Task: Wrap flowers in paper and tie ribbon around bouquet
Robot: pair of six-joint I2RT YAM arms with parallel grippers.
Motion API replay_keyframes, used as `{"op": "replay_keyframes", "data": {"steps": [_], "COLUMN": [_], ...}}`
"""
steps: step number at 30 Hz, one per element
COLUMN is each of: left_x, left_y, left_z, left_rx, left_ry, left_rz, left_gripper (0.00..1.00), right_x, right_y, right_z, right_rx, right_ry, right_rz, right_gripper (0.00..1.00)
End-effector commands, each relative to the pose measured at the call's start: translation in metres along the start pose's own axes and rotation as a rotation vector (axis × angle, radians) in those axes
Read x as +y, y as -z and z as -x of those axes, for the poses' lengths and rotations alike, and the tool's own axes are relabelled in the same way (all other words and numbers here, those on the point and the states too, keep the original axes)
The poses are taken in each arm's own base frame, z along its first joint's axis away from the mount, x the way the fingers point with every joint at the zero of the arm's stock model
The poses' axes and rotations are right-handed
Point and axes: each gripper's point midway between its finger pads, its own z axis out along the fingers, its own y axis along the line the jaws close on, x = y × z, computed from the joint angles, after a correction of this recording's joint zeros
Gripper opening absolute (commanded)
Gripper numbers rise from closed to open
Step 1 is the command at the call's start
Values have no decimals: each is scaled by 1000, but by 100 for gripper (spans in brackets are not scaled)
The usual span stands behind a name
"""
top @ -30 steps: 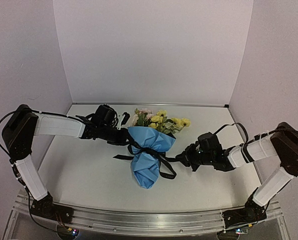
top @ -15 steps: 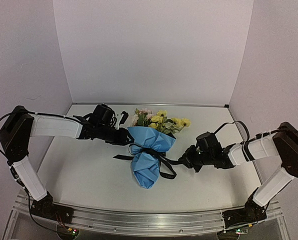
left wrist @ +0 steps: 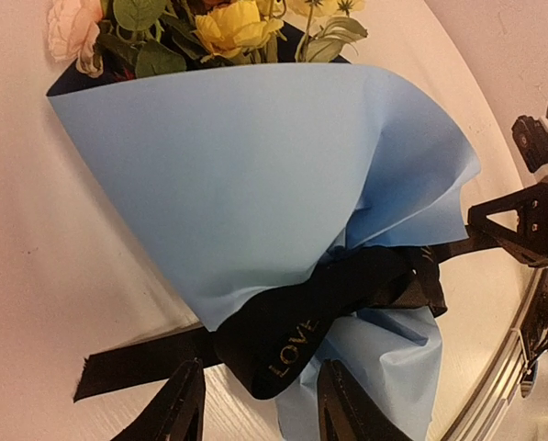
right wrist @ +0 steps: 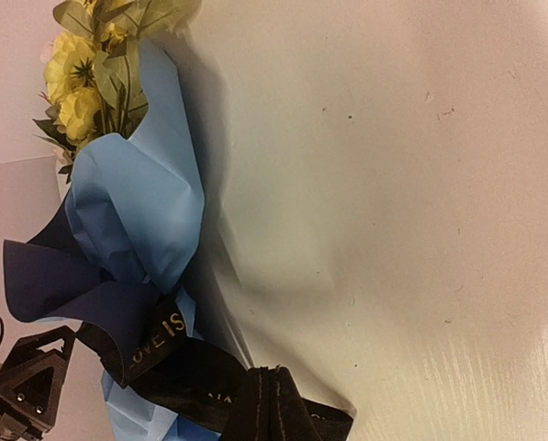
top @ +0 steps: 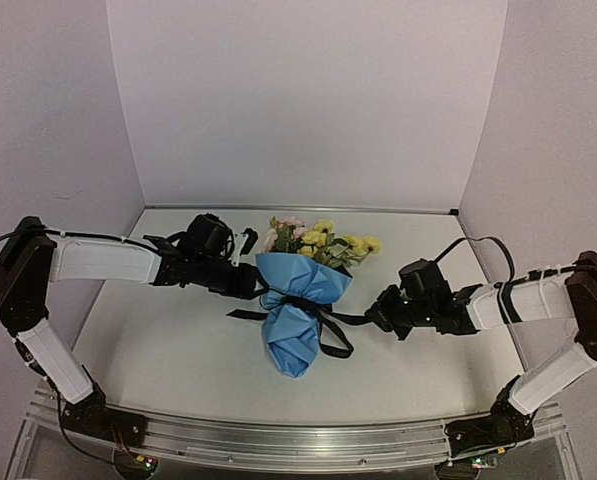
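The paper (left wrist: 255, 175) is a thin, smooth, matt sheet, light blue on its outer face and dark navy on the inner face that shows at its top rim, with soft creases where it is gathered. Around the paper's waist the ribbon (left wrist: 319, 308) is black woven cloth with a faint sheen and pale gold printed lettering. Above the paper, the flowers (left wrist: 229, 23) have matt petals and leaves; whether real or cloth cannot be told. Under the paper the surface (right wrist: 393, 184) is off-white, smooth, finely grained and slightly glossy, with a few small marks. Below the paper, the left claw (left wrist: 262, 409) has fingers (left wrist: 184, 409) of matt black plastic.
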Motion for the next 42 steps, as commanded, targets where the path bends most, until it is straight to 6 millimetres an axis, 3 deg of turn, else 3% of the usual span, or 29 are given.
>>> {"op": "replay_keyframes", "data": {"steps": [1, 24, 31, 42], "left_x": [-12, -11, -5, -7], "left_y": [8, -24, -29, -33], "left_z": [1, -21, -15, -4], "left_rx": [-27, 46, 24, 12], "left_ry": [9, 99, 117, 107], "left_rz": [1, 78, 121, 127], "left_gripper": [44, 44, 42, 16], "right_x": [5, -4, -1, 3], "right_y": [8, 20, 23, 26], "right_z": [10, 15, 17, 20], "right_rx": [-51, -89, -97, -102], "right_ry": [20, 26, 48, 80], "right_rz": [0, -24, -32, -49], "right_gripper": [0, 0, 0, 0]}}
